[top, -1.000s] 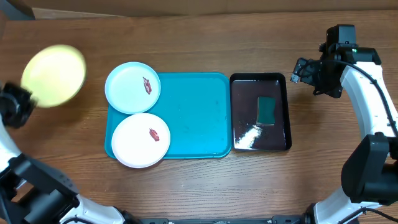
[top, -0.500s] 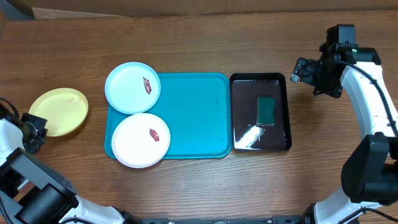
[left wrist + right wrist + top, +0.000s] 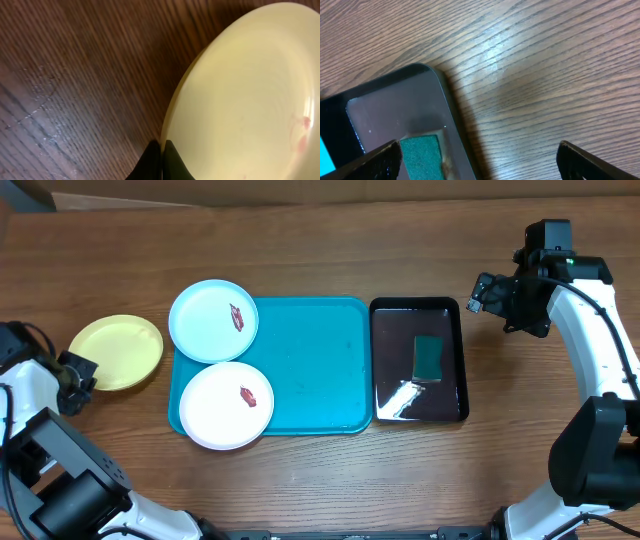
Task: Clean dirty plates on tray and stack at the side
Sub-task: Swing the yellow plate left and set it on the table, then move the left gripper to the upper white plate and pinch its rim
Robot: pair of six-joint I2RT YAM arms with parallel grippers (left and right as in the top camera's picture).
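Yellow plate [image 3: 240,90] is clamped at its rim by the left gripper [image 3: 161,150]
Right gripper [image 3: 480,160] is held wide open beside the black tray's [image 3: 440,95] far right corner

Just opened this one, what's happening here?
The left gripper is shut on the rim of the yellow plate, just left of the blue tray. The pale blue plate and the white plate sit at the tray's left end, each with a red-brown food bit on it. The right gripper hangs open over the table by the black tray, where the green sponge lies untouched.
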